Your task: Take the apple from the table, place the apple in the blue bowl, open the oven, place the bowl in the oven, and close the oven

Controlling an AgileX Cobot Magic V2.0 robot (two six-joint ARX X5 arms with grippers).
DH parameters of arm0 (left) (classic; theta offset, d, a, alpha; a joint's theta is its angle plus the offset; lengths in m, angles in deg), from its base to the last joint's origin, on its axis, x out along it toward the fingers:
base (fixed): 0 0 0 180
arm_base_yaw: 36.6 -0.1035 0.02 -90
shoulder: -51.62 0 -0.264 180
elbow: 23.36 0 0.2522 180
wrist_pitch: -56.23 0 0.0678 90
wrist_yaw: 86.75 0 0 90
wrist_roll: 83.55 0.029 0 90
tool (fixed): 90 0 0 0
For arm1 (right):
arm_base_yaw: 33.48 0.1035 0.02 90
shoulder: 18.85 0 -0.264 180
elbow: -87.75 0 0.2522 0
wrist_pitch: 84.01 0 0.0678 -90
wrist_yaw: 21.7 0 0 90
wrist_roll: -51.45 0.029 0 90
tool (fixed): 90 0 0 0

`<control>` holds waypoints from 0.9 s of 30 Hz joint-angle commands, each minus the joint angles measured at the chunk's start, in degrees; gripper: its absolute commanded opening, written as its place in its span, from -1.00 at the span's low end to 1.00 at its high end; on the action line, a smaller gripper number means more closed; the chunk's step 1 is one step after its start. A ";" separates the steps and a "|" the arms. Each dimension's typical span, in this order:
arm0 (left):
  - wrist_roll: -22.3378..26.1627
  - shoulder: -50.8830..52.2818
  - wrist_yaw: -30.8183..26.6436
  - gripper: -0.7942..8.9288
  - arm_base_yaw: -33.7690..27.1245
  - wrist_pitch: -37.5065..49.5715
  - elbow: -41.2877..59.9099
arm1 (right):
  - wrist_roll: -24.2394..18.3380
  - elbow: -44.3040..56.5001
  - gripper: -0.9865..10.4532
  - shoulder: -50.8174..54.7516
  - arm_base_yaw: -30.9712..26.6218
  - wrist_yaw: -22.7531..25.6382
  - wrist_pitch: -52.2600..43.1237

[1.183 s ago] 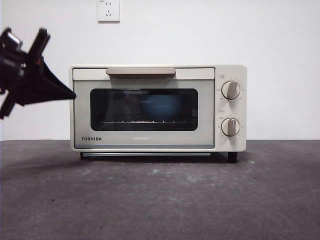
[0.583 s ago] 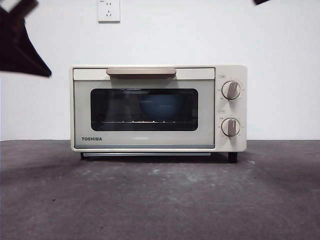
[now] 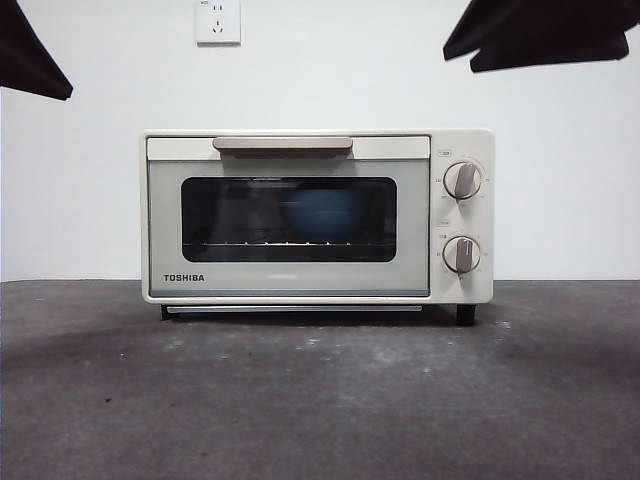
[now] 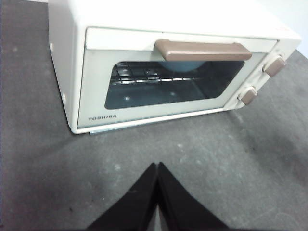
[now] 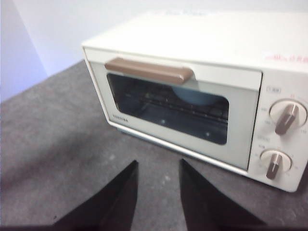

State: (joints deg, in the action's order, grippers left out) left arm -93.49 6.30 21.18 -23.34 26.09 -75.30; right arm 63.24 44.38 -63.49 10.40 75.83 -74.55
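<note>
Oven (image 3: 317, 215) cream-white, centre frame, door closed on dark grey mottled surface (image 3: 320, 400) — white wall behind, blue bowl (image 3: 320, 212) dim behind glass. Left gripper (image 4: 157, 166) fingers together; right gripper (image 5: 159, 166) fingers apart.

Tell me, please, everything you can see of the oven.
The oven is a cream-white boxy TOSHIBA toaster oven standing level on the table on dark feet. Its door is shut: dark glass window, beige bar handle along the top. Two taupe knobs sit stacked beside the door. Through the glass the blue bowl rests on the wire rack. Neither claw touches it.
</note>
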 commanded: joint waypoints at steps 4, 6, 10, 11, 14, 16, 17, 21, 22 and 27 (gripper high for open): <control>0.52 -0.22 -0.17 -0.82 0.17 0.52 -0.85 | -0.50 -0.28 -0.61 -0.20 0.57 0.04 -1.44; 0.24 -0.22 -0.15 -0.82 0.17 0.52 -0.85 | -0.46 -0.28 -0.74 -0.20 0.57 0.04 -1.25; 0.24 -0.22 -0.15 -0.82 0.17 0.52 -0.85 | -0.50 -0.31 -0.82 -0.22 0.57 0.04 -1.14; 0.24 -0.22 -0.15 -0.82 0.17 0.55 -0.85 | -0.52 -0.28 -0.82 -0.24 0.57 0.09 -1.11; 0.26 -0.22 -0.15 -0.82 0.17 0.68 -0.85 | -0.52 -0.28 -0.82 -0.24 0.57 2.56 -0.96; 0.26 -0.24 -0.15 -0.82 0.17 1.25 -0.85 | -0.50 -0.31 -0.82 -0.22 0.57 4.79 -1.18; 0.26 -0.24 -0.15 -0.82 0.17 1.40 -0.85 | -0.50 -0.31 -0.82 -0.17 0.57 5.01 -1.33; 0.24 -0.24 -0.15 -0.82 0.17 1.42 -0.85 | -0.50 -0.31 -0.82 -0.15 0.55 5.01 -2.64; 0.26 -0.24 -0.15 -0.82 0.17 1.40 -0.85 | -0.48 -0.31 -0.82 -0.13 0.55 4.96 -3.13; 0.26 -0.24 -0.15 -0.82 0.15 1.38 -0.85 | -0.50 -0.31 -0.82 -0.15 0.57 4.94 -3.65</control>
State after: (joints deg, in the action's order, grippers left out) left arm -93.49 6.32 21.16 -23.34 26.85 -75.30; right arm 63.24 44.38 -63.45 10.40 80.55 -77.50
